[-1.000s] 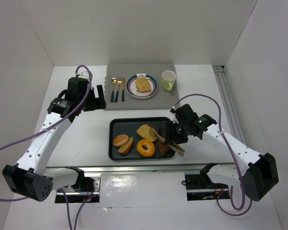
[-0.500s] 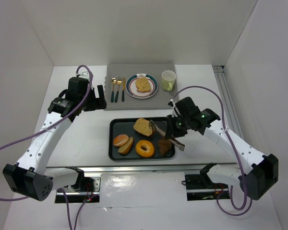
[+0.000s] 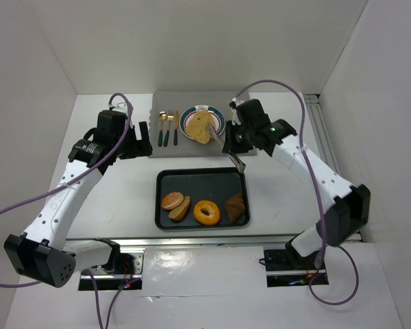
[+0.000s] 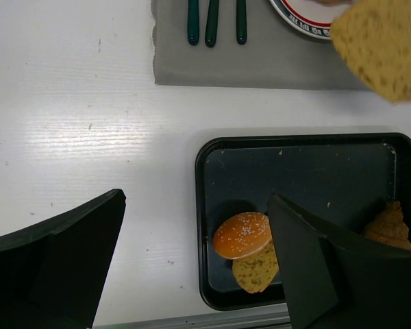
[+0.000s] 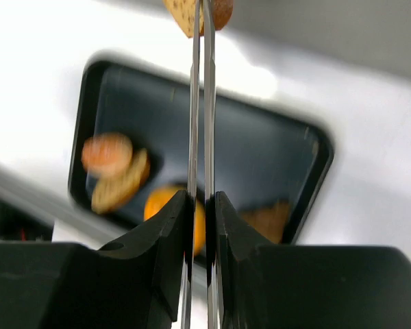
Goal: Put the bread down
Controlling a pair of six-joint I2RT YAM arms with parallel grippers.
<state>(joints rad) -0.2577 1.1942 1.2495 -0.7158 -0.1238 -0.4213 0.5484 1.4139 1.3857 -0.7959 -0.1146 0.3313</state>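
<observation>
One slice of bread [image 3: 203, 127] is hanging from the tip of a pair of thin metal tongs [image 5: 194, 103], directly over the plate [image 3: 184, 122] in the upper middle of the overhead view. I cannot tell whether it is already touching the plate. The right gripper [image 5: 200, 205] is squeezing the tongs with its jaws drawn in tight, so the two blades are lying almost together and pinching the slice by one edge. The step in hand is calling for care: lowering until the slice is resting flat inside the rim, then easing the squeeze slowly so the blades are not flicking the bread sideways as they spring apart. Cutlery [image 3: 167, 127] is lying just left of the plate on the same grey mat [image 3: 166, 103], so any sideways swing is risking a knock there. Below, in the middle of the frame, the black tray [image 3: 192, 179] is holding a seeded bun [image 3: 172, 201], another slice [image 3: 181, 208], a ring-shaped roll [image 3: 207, 212] and a brown pastry [image 3: 235, 207], all well clear of the drop. The left gripper [image 3: 142, 140] is hovering over the desk at the left, jaws wide and holding nothing.
</observation>
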